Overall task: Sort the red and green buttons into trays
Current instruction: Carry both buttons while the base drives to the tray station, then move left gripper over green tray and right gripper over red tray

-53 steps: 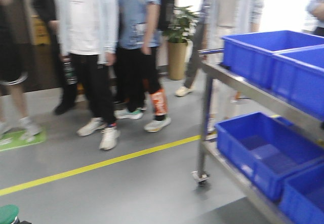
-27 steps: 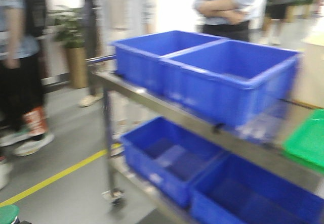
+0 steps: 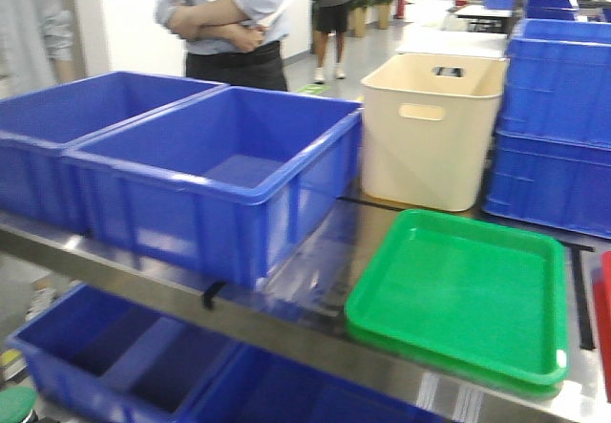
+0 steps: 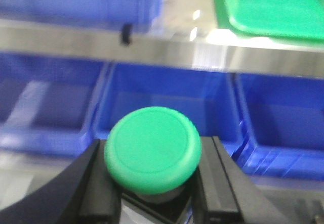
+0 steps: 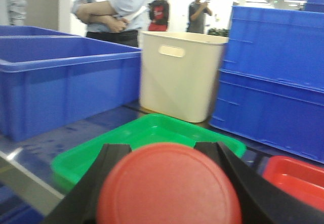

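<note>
In the left wrist view my left gripper [image 4: 156, 159] is shut on the green button [image 4: 152, 142], gripping its dark body, with the cap facing the camera. That cap also shows at the front view's bottom-left corner [image 3: 13, 406]. My right gripper [image 5: 167, 155] is shut on the red button [image 5: 169, 186], whose cap fills the lower right wrist view. The green tray [image 3: 458, 289] lies empty on the steel shelf, just beyond the red button [image 5: 96, 158]. A strip of the red tray [image 3: 603, 313] shows at the right edge, right of the green tray [image 5: 293, 176].
Two deep blue crates [image 3: 210, 165] stand on the steel shelf [image 3: 286, 323] left of the green tray. Behind it are a cream tub [image 3: 434, 127] and stacked blue crates [image 3: 563, 117]. More blue crates [image 3: 105, 347] fill the lower shelf. A person [image 3: 234, 22] stands behind the cart.
The front view has swung right, from people's legs and the floor, across the blue crates, to the shelf with the trays. The green cap stays at the bottom-left corner.
</note>
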Robot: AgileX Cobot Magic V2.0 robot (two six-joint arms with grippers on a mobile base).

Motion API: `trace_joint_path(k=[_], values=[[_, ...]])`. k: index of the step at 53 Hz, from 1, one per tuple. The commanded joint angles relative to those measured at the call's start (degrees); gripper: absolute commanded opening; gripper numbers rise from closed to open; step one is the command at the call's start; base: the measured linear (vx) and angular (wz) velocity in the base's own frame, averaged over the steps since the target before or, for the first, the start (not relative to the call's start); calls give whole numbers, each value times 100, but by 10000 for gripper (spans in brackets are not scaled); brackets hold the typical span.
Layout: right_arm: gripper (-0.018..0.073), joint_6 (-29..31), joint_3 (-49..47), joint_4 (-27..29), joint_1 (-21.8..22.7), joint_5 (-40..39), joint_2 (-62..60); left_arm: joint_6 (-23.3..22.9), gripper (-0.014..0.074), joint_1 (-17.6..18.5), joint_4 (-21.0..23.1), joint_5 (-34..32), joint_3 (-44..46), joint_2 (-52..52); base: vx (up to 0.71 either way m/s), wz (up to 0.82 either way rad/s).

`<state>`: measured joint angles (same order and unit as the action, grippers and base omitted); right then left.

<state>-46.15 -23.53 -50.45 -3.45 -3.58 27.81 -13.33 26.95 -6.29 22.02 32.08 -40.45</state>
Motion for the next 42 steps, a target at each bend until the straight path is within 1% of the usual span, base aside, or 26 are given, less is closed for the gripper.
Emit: trace_joint_path(k=[1,21,34,42], values=[[-10,1,-175,-40,4,-283,20,-9,0,32,21,-485,165,9,28,-47],[-10,1,-175,-40,4,-283,20,-9,0,32,21,-485,165,9,24,-56],[-10,1,-175,-40,4,-283,20,-9,0,32,21,-485,165,9,18,-60],[-10,1,-175,-40,4,-283,20,-9,0,32,21,-485,165,9,13,-43]])
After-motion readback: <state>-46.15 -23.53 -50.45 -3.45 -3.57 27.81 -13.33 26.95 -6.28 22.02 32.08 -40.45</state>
